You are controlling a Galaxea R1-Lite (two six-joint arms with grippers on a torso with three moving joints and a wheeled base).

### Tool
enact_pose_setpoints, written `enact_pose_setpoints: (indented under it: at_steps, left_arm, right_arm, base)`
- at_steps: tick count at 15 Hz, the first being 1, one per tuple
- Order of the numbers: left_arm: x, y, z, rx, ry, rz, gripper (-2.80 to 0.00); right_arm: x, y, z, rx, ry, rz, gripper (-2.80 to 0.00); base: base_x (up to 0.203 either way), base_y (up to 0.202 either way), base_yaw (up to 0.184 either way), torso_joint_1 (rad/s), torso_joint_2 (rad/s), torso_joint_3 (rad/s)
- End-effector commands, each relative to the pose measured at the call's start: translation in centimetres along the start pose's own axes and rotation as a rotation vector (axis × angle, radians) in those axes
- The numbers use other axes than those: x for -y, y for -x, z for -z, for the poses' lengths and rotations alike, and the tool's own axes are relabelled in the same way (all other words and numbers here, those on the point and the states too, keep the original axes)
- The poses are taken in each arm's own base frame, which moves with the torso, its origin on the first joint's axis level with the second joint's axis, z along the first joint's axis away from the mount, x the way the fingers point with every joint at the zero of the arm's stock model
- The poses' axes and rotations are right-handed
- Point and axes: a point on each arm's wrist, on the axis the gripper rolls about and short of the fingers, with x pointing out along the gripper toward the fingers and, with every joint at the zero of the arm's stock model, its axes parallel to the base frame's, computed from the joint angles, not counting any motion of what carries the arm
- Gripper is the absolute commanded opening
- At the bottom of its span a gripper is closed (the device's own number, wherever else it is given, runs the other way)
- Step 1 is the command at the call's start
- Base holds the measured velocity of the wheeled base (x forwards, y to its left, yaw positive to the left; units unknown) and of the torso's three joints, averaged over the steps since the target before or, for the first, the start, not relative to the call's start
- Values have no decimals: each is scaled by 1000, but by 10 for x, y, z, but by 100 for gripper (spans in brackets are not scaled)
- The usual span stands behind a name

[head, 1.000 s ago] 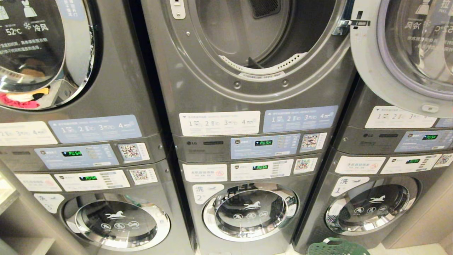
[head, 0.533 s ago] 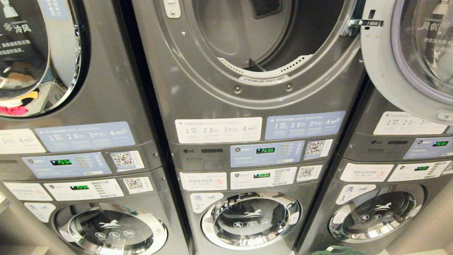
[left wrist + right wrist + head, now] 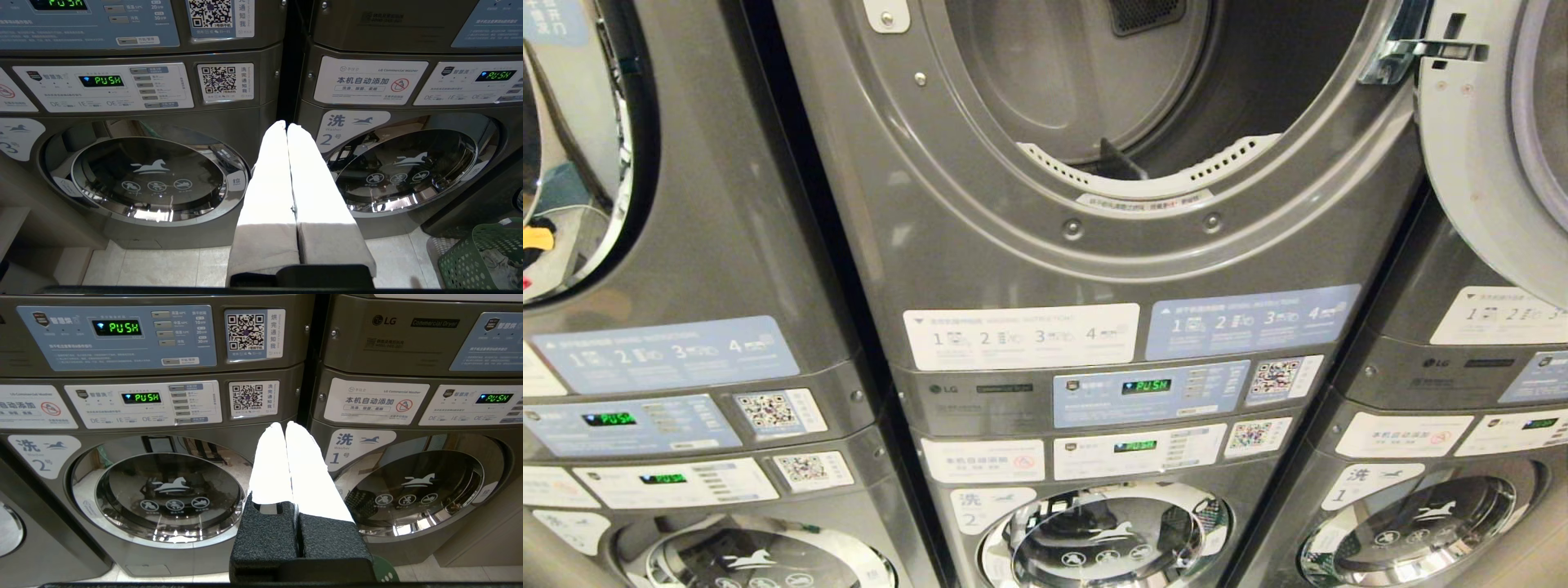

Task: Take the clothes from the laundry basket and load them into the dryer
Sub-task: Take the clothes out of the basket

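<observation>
As the head view has drawn closer, grey open-doored dryer (image 3: 1143, 122) looms larger; left gripper (image 3: 287, 126) and right gripper (image 3: 285, 425) clenched, empty; green mesh laundry basket (image 3: 482, 257) untouched.

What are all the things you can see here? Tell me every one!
Grey stacked laundry machines: three, side by side.
Open dryer drum: one, grey, top middle, no clothes seen inside.
Open round dryer door: one, pale grey, swung to the right.
Green PUSH displays: several, on the control panels.
Green plastic laundry basket: one, on the floor by the lower washers.
Left gripper: white fingers, shut, empty.
Right gripper: white fingers, shut, empty.
</observation>
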Motion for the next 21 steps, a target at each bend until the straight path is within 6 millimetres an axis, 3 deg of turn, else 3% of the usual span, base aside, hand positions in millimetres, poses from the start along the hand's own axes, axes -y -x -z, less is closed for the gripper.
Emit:
enact_pose_setpoints:
  at_steps: [1,12,21]
  left_arm:
    - [0,0,0,0,0,-1,-280]
    - [0,0,0,0,2,1,-280]
    - [0,0,0,0,2,0,-280]
  right_arm:
    - [0,0,0,-1,1,-1,-280]
    - [0,0,0,0,2,-1,-280]
    - [0,0,0,2,-8,1,-280]
  base:
    - [0,0,0,0,0,0]
    - [0,0,0,-3,0,2]
    - [0,0,0,-71,158,76]
